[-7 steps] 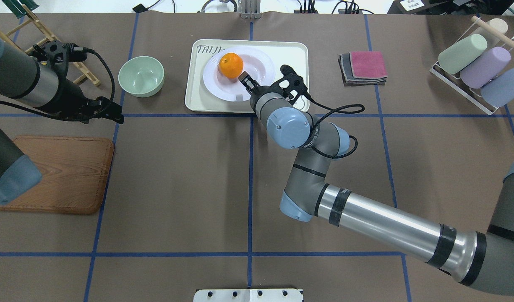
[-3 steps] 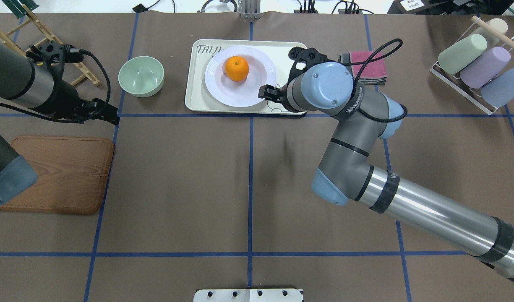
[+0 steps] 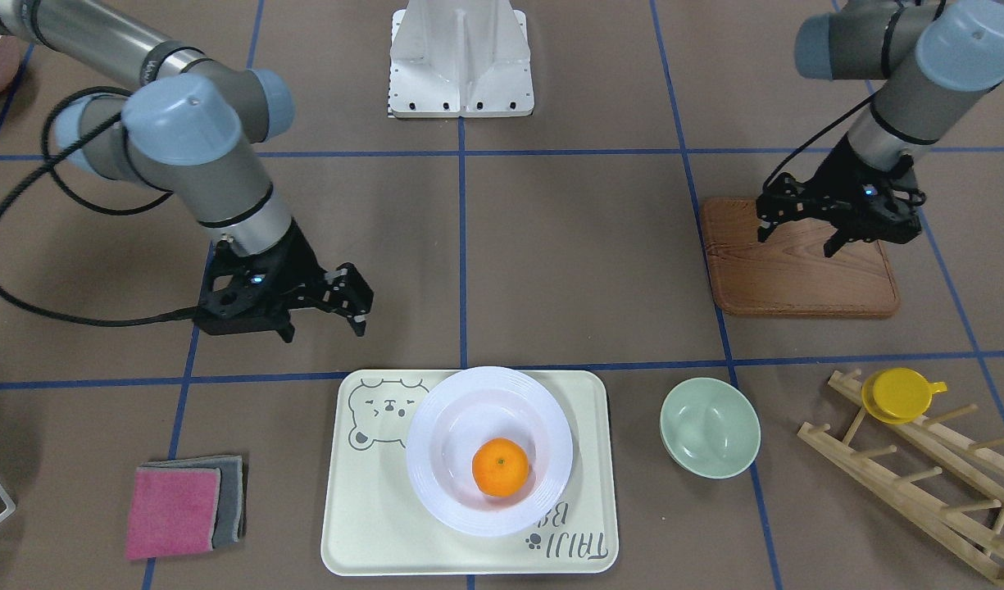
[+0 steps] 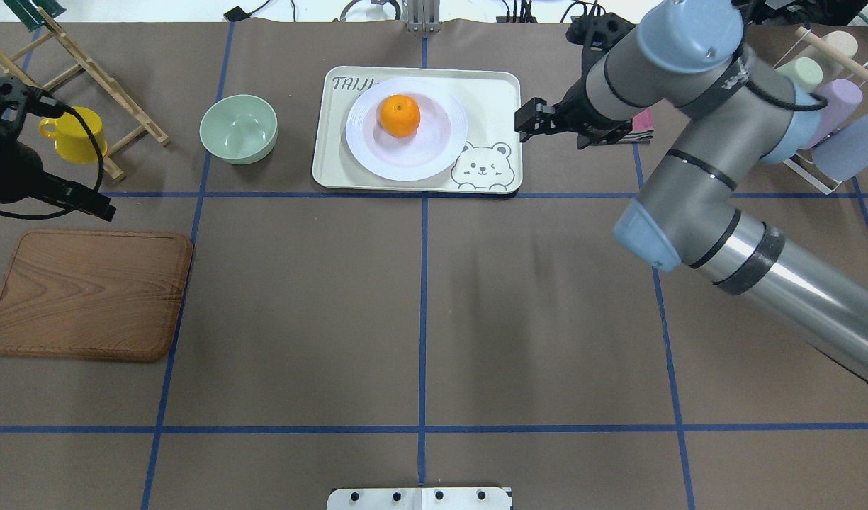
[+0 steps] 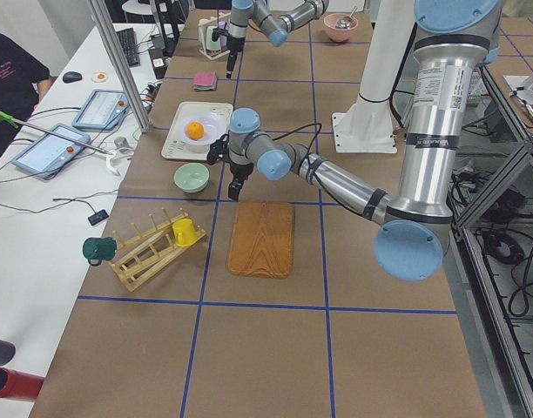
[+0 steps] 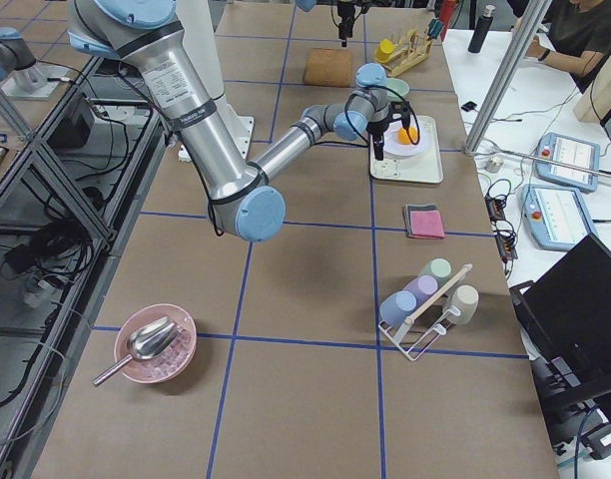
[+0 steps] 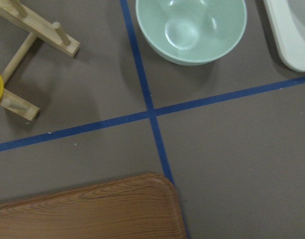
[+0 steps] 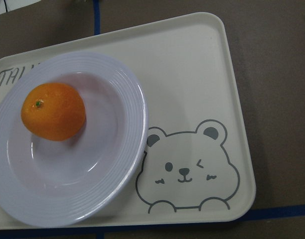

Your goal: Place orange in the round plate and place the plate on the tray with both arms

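Note:
The orange [image 4: 399,115] [image 3: 501,466] [image 8: 53,110] lies in the sunken centre of the round plate [image 4: 377,159] [image 3: 436,492] [image 8: 92,189]. That plate rests flat on the cream tray [image 4: 490,99] [image 3: 370,508] [image 8: 192,74], on the half away from the bear drawing. My right gripper [image 4: 527,122] [image 3: 356,301] hovers open just off the tray's right edge, holding nothing. Far to the left, my left gripper [image 4: 97,205] [image 3: 797,238] hangs open and empty over the far edge of the wooden board, well away from the tray.
A pale-green bowl [image 4: 238,129] stands left of the tray. A brown wooden board [image 4: 90,294] lies front left; behind it is a wooden rack with a yellow cup [image 4: 69,138]. Folded cloths [image 3: 186,504] and a rack of pastel cups [image 4: 809,113] are on the right.
My right gripper let go of the plate's rim and pulled back to the right, off the tray. The left arm drew further left. The plate lies flat on the tray.

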